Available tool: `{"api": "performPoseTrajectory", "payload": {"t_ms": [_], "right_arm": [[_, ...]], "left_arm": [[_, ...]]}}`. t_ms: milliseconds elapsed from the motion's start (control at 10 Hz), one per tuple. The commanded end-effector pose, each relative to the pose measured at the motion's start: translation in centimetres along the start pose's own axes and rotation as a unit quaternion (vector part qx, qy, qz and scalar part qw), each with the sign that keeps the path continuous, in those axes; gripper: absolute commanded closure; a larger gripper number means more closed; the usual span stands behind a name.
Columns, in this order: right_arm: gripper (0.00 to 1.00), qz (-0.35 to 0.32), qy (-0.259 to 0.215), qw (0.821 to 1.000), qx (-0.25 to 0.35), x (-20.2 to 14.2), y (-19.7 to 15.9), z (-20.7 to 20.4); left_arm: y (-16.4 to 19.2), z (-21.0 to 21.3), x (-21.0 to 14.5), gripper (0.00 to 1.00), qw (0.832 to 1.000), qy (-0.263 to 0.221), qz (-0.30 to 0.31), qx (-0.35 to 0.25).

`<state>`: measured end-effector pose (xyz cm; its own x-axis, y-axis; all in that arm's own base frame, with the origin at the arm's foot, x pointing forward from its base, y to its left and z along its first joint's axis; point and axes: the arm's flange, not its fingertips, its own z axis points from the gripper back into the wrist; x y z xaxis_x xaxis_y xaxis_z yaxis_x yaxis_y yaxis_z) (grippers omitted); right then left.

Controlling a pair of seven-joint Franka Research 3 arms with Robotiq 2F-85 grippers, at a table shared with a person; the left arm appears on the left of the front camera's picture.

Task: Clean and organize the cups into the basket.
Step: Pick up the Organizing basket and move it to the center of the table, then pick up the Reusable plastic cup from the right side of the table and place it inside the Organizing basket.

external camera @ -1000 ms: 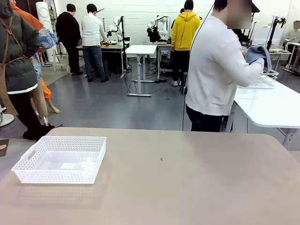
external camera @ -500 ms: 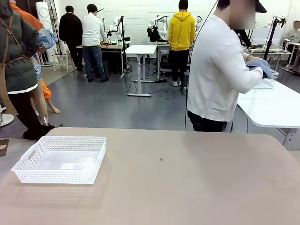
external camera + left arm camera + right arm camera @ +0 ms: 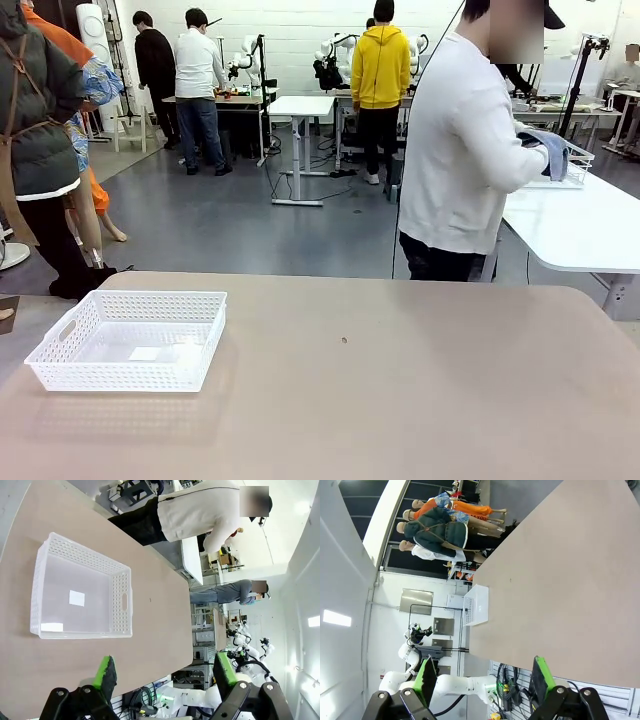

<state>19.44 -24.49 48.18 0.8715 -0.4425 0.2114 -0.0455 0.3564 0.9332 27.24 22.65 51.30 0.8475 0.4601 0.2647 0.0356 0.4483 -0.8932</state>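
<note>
Front view: a white lattice basket (image 3: 122,371) sat on the left part of a tan bench (image 3: 420,400), close to its left edge. Beyond the far edge, right of centre, a person (image 3: 460,150) in a white top stood turned to the right, hands at a blue-grey cloth (image 3: 548,150) over a white bench (image 3: 580,230). Left wrist view: the left tool (image 3: 164,661) had its green-padded fingers spread wide, gripping nothing, with the basket lying apart from it on the bench. Right wrist view: the right tool (image 3: 484,670) was also spread wide and gripped nothing, and the basket showed small at the bench's far end.
</note>
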Motion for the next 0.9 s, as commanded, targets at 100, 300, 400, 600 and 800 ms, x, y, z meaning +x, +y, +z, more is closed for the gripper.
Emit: {"api": "performPoseTrajectory", "payload": {"t_ms": [100, 300, 400, 600, 800], "right_arm": [[0.00, 0.004, 0.000, 1.000, 0.006, 0.16, 0.17, -0.07], [0.00, 0.004, 0.000, 1.000, 0.006, 0.16, 0.17, -0.07], [0.00, 0.004, 0.000, 1.000, 0.006, 0.16, 0.17, -0.07], [0.00, 0.004, 0.000, 1.000, 0.006, 0.16, 0.17, -0.07], [0.00, 0.004, 0.000, 1.000, 0.006, 0.16, 0.17, -0.07]], "left_arm": [[-0.04, 0.02, 0.08, 0.00, 1.000, -0.002, -0.002, 0.003], [-0.04, 0.02, 0.08, 0.00, 1.000, -0.002, -0.002, 0.003], [-0.04, 0.02, 0.08, 0.00, 1.000, -0.002, -0.002, 0.003], [-0.04, 0.02, 0.08, 0.00, 1.000, -0.002, -0.002, 0.003], [-0.04, 0.02, 0.08, 0.00, 1.000, -0.002, -0.002, 0.003]]}}
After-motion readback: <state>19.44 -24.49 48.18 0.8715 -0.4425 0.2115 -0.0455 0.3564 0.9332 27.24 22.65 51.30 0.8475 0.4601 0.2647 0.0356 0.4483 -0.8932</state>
